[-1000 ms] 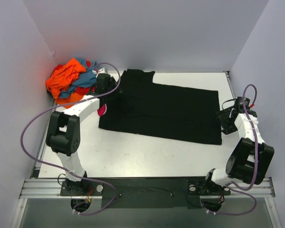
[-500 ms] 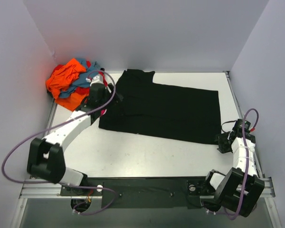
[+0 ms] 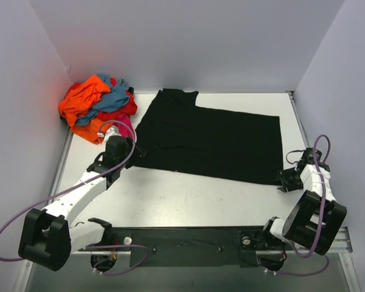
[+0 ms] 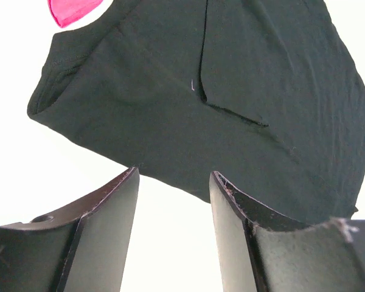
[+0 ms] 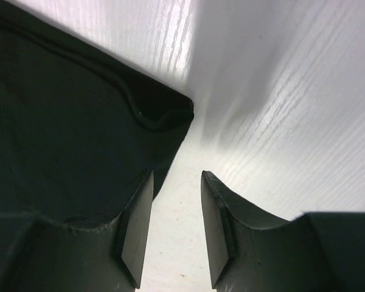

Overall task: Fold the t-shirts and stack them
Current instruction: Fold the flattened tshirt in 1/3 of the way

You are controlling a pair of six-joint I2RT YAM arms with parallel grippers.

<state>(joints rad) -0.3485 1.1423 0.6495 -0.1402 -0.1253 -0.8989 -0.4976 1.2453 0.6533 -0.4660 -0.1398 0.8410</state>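
Note:
The large black t-shirt (image 3: 213, 140) lies spread flat in the middle of the table, with no print showing. My left gripper (image 3: 134, 152) hovers at its near left corner. Its jaws are open, and in the left wrist view only bare table shows between them, with the black t-shirt (image 4: 219, 91) just ahead. My right gripper (image 3: 284, 180) sits at the near right corner, open. Its left finger (image 5: 137, 225) overlaps the black t-shirt's edge (image 5: 79, 109), with nothing between the jaws. The other t-shirts, orange, teal-blue, red and magenta, lie crumpled in a pile (image 3: 97, 106) at the back left.
White walls close the table at the back and on both sides. A magenta bit of cloth (image 4: 73, 9) shows beside the black shirt's left edge. The metal rail (image 3: 188, 237) with both arm bases runs along the near edge. Purple cables loop off each arm.
My left gripper has drawn back along the shirt's left edge from the far sleeve area to the near left corner. My right gripper has dropped toward the near right corner and narrowed.

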